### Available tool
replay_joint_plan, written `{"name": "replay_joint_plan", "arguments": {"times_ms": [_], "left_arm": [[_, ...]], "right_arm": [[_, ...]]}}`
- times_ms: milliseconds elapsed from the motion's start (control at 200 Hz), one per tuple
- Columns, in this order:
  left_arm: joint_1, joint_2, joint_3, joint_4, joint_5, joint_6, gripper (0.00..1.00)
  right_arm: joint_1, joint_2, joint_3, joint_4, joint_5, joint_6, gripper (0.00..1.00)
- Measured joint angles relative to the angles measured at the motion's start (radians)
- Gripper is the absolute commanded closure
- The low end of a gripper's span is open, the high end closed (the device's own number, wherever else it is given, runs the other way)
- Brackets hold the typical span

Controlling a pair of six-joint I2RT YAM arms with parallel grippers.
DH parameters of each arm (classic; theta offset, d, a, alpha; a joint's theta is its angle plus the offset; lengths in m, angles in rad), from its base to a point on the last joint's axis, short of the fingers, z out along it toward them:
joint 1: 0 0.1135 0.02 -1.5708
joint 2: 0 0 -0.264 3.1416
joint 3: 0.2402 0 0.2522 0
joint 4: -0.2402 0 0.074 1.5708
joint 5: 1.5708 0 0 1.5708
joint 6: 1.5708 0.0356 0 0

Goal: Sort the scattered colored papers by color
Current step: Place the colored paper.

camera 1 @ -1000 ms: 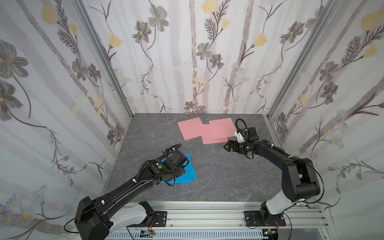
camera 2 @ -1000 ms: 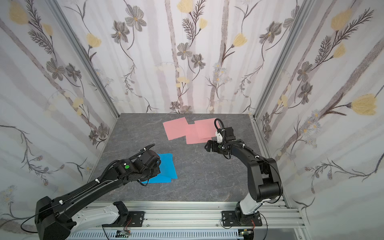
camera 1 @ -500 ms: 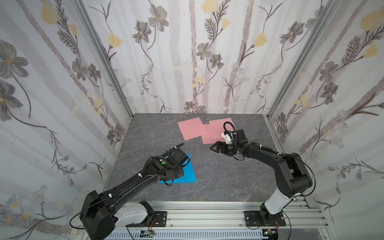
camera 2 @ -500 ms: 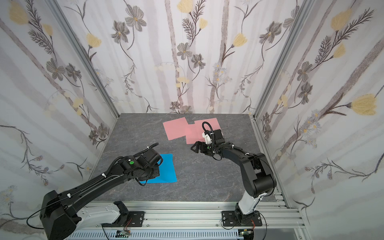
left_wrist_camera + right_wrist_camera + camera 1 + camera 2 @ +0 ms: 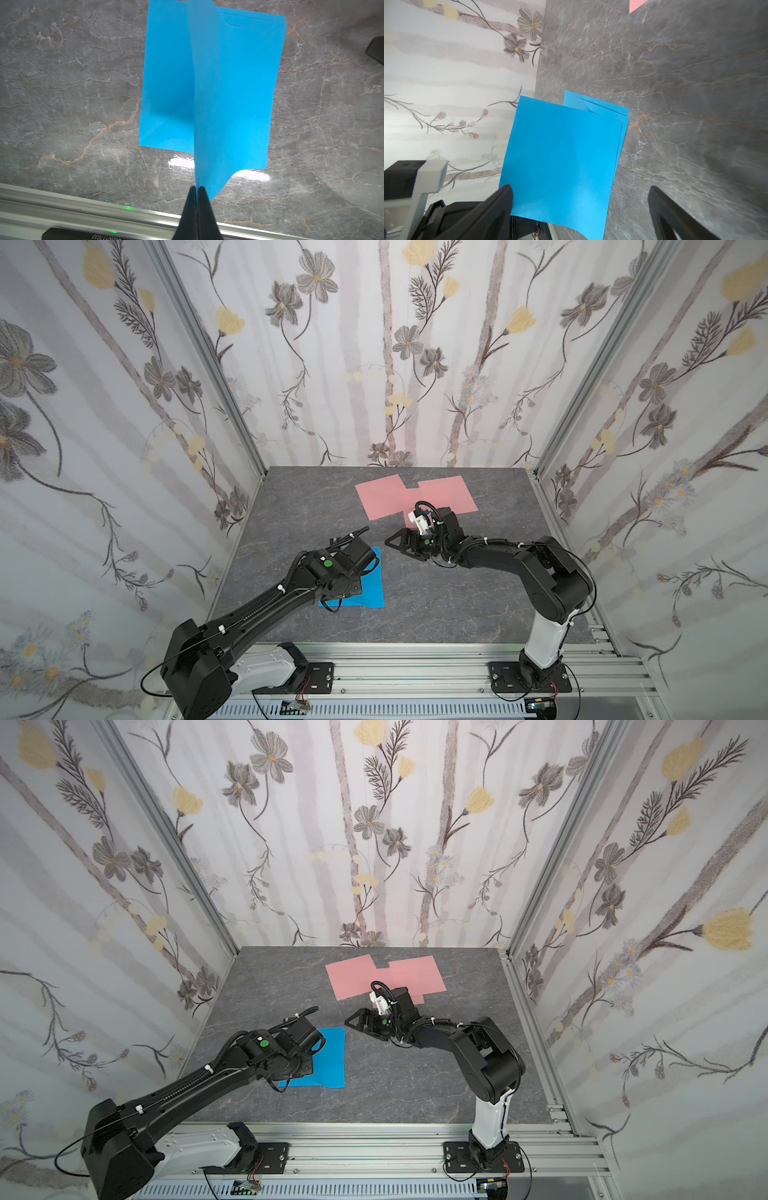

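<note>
Left wrist view shows you the left gripper [image 5: 196,190] pinched tight on the corner of a lifted blue sheet [image 5: 228,104], thin and smooth, curling above the blue stack [image 5: 166,83] lying flat on the grey marbled worktop [image 5: 72,83]. Your right gripper [image 5: 579,207] stands wide apart and empty, facing that lifted sheet. In both top views the pink papers [image 5: 382,497] [image 5: 353,977] overlap flat near the back wall, partly hidden by your right arm [image 5: 498,556].
</note>
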Motion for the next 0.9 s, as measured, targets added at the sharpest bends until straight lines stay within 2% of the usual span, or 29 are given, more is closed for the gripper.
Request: {"name": "replay_joint_plan", "arguments": {"times_ms": [285,899], "left_arm": [[0.002,0.036,0.002,0.008,-0.053,0.032,1.0],[0.018,0.049,0.018,0.029,-0.096,0.04,1.0]], "right_arm": [[0.084,0.096,0.021,0.187,-0.001,0.141,0.0],[0.127,0.179,0.063,0.237,0.002,0.177,0.0]]}}
